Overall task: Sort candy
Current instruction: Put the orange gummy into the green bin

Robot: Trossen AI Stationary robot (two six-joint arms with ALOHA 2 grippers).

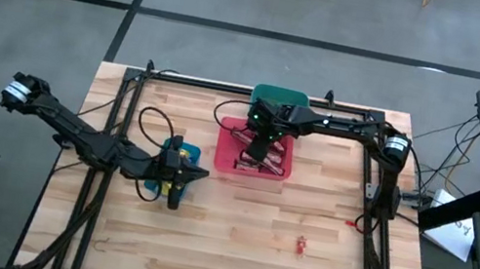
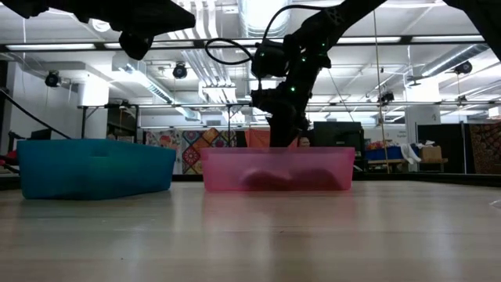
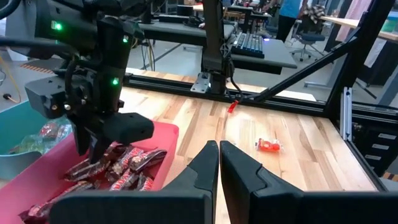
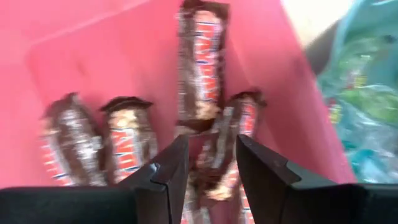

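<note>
Several dark brown-red candy bars [image 4: 200, 68] lie in the red bin [image 1: 278, 173]. My right gripper [image 4: 211, 155] hangs open just above them, pointing down into the bin [image 2: 344, 168], fingers apart over the pile and holding nothing. My left gripper [image 3: 219, 155] is shut and empty. It hovers over the blue bin [image 1: 189, 152], where yellow packets [image 1: 169, 173] show beside it. A red wrapped piece [image 1: 301, 246] lies on the bare table toward the near right, also visible from the left wrist [image 3: 268, 145]. Green-wrapped pieces [image 4: 364, 93] fill the teal bin [image 1: 278, 96].
The three bins cluster at the table's centre and far side: the teal one at the far edge, the red one in front of it, the blue bin [image 2: 94, 168] to the left. A tiny red piece [image 1: 350, 221] lies by the right frame rail [image 1: 370, 192]. Bare wood spans the near half.
</note>
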